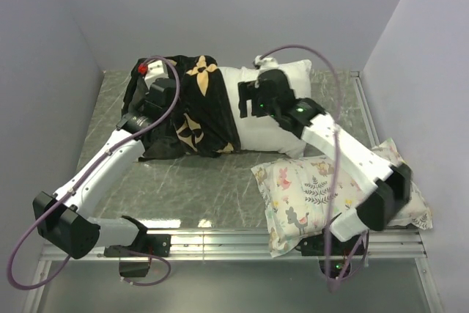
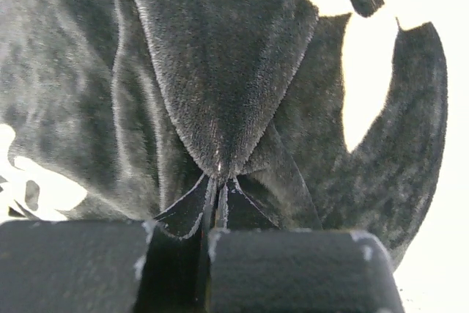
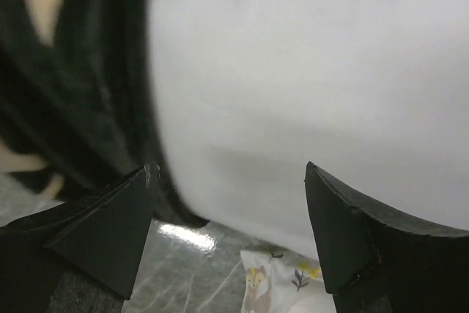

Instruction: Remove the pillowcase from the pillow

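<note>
The black plush pillowcase (image 1: 194,108) with tan flower motifs still covers the left half of the plain white pillow (image 1: 282,78), which lies across the back of the table. My left gripper (image 1: 150,104) is shut on a bunched fold of the pillowcase (image 2: 220,108) at its left end. Over the bare white part hovers my right gripper (image 1: 248,100), open, nothing between its fingers (image 3: 124,232). In the right wrist view the pillow (image 3: 315,86) fills the frame, with the pillowcase's edge (image 3: 80,108) at the left.
A smaller white pillow (image 1: 322,192) printed with pastel animals and plants lies at the front right, under my right arm. The grey marbled tabletop (image 1: 205,188) shows in front. Grey walls close the back and both sides.
</note>
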Controlling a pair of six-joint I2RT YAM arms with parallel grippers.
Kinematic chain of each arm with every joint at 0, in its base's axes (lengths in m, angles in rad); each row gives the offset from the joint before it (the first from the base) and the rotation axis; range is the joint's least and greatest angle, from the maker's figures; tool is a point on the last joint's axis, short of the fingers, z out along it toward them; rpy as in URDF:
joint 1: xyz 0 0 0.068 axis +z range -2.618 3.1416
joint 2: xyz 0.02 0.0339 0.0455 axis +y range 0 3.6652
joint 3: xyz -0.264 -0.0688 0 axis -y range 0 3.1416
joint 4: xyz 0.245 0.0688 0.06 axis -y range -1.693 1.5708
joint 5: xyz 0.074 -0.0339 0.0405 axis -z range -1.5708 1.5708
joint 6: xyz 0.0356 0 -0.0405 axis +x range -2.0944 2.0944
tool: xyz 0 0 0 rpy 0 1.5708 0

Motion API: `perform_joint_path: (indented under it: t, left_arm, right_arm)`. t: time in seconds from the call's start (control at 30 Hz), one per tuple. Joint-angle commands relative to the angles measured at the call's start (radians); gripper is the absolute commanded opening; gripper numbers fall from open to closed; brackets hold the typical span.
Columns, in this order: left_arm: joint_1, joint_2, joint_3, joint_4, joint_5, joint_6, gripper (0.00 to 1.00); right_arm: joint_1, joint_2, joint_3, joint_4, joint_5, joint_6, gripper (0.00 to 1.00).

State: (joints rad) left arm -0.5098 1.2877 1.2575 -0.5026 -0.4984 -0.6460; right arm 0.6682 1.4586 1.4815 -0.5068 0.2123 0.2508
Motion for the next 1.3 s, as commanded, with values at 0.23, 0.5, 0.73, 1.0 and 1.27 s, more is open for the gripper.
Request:
perform_joint_path:
  t: [0.23, 0.5, 0.73, 1.0, 1.27]
  left_arm:
    - [0.085, -0.074, -0.086, 0.035, 0.127, 0.062, 0.0]
    - [0.056, -0.071, -0.096, 0.114, 0.256, 0.106, 0.6]
    - [-0.098, -0.007, -0.033, -0.019, 0.043, 0.0, 0.8]
    - [-0.089, 0.106, -0.077, -0.026, -0.084, -0.096, 0.72]
    - [0.149, 0.047, -0.029, -0.125, -0.104, -0.066, 0.0]
  right_arm:
    - [0.007, 0.336, -0.023, 0.123, 0.009, 0.048, 0.82]
    - [0.002, 0.358, -0.007, 0.128, -0.037, 0.077, 0.0]
    - [0.002, 0.341, 0.06, 0.074, -0.036, 0.065, 0.0]
    - [0.001, 0.339, 0.152, 0.014, -0.041, 0.051, 0.0]
    - [-0.061, 0.324, 0.247, -0.079, 0.038, 0.036, 0.0]
